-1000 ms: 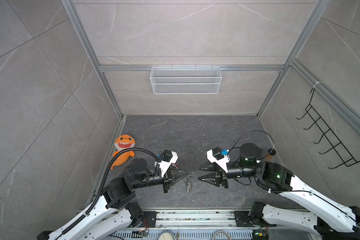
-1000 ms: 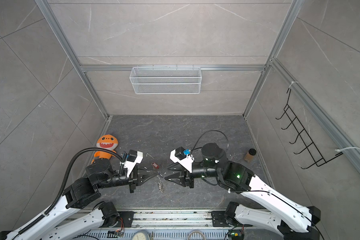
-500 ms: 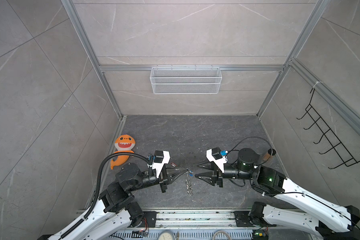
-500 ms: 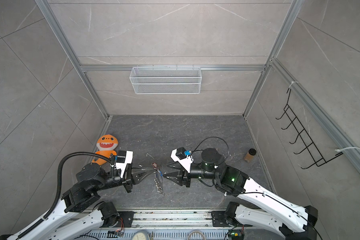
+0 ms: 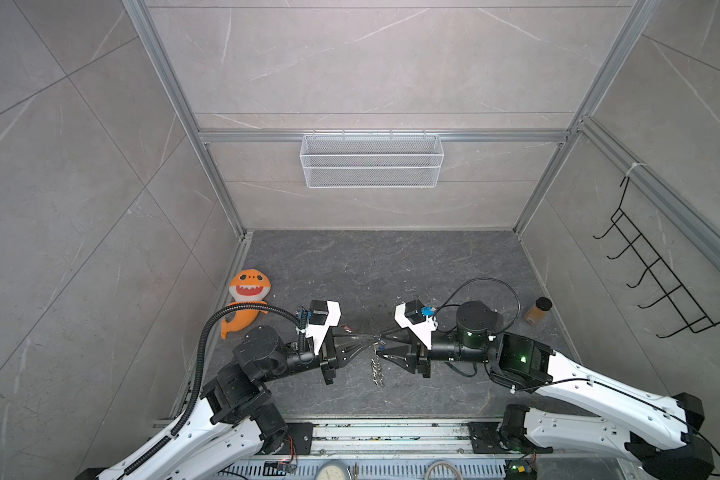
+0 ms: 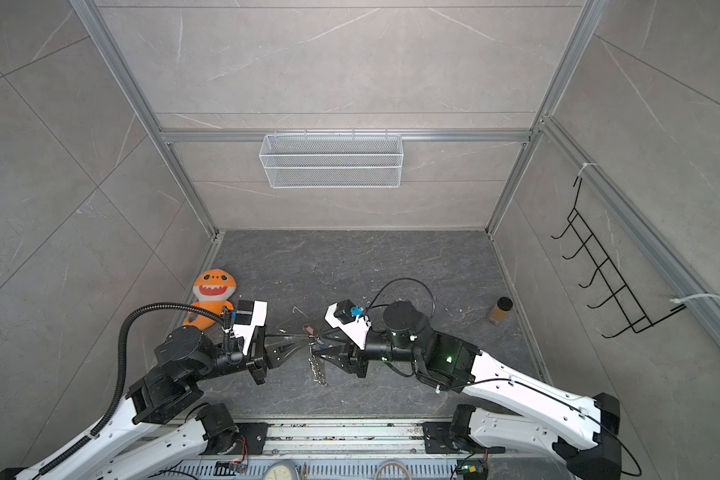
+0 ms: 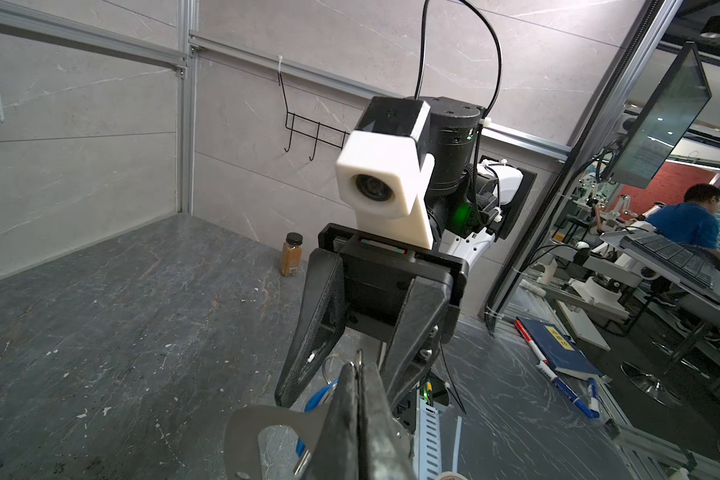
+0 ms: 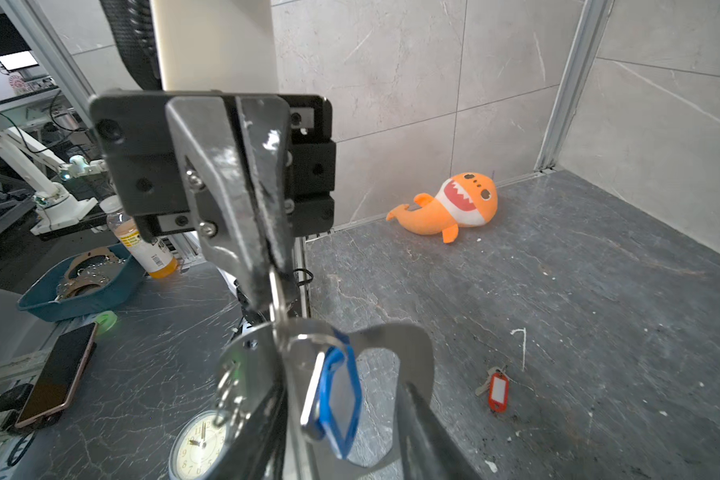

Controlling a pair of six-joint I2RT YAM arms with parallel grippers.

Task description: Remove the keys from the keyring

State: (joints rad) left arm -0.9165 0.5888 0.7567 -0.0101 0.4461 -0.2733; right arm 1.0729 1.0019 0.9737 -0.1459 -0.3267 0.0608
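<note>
The left claw (image 5: 371, 338) is clamped shut, its tips pinching the top ring of the keyring (image 5: 377, 370) in the lower middle of both top views, raised off the bench (image 5: 391, 270). Just above those tips in a top view, the red-tagged key (image 6: 308, 329) lies loose on the bench, already free. From the pinched ring a flat grey metal piece with an opening hangs out and the linked rings dangle toward the bench. The blue-tagged key (image 8: 335, 399) still hangs from that ring, right at the left claw's tips.

To the right, the right claw (image 5: 383, 347) faces the left one tip to tip, its jaws part open with nothing gripped. In the right wrist view the blue tag sits in the gap between its fingers (image 8: 429, 449), close to one and clear of the other, so the right arm is the nearer one. The tag seems to hang long axis down, crosswise to that claw's reach. The coming move likely turns on closing across it and drawing rightward.
</note>
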